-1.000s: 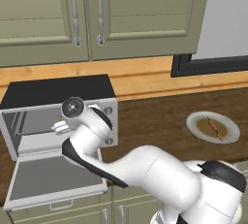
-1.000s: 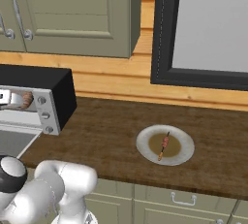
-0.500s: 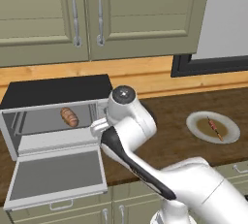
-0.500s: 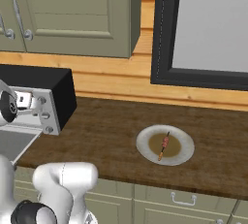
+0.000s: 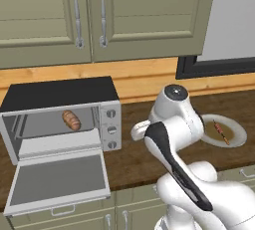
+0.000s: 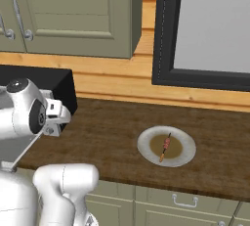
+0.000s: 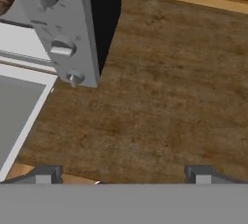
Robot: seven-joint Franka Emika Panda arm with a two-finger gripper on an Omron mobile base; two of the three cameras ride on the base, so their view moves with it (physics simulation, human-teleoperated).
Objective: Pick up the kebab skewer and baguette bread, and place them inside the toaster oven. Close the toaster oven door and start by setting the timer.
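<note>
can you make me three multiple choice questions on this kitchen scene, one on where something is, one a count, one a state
1. Where is the baguette bread?
A. on the white plate
B. inside the toaster oven
C. on the wooden counter

2. How many round knobs does the toaster oven have on its front?
A. one
B. three
C. five

3. What state is the toaster oven door in?
A. folded down open
B. shut
C. taken off

Answers:
1. B, the loaf sits in the oven cavity in the left base view, while the kebab skewer lies on the white plate.
2. B, a column of three knobs runs down the silver panel.
3. A, the glass panel lies flat in front of the cavity, and the tool is open and holds nothing above the wooden counter.
</note>
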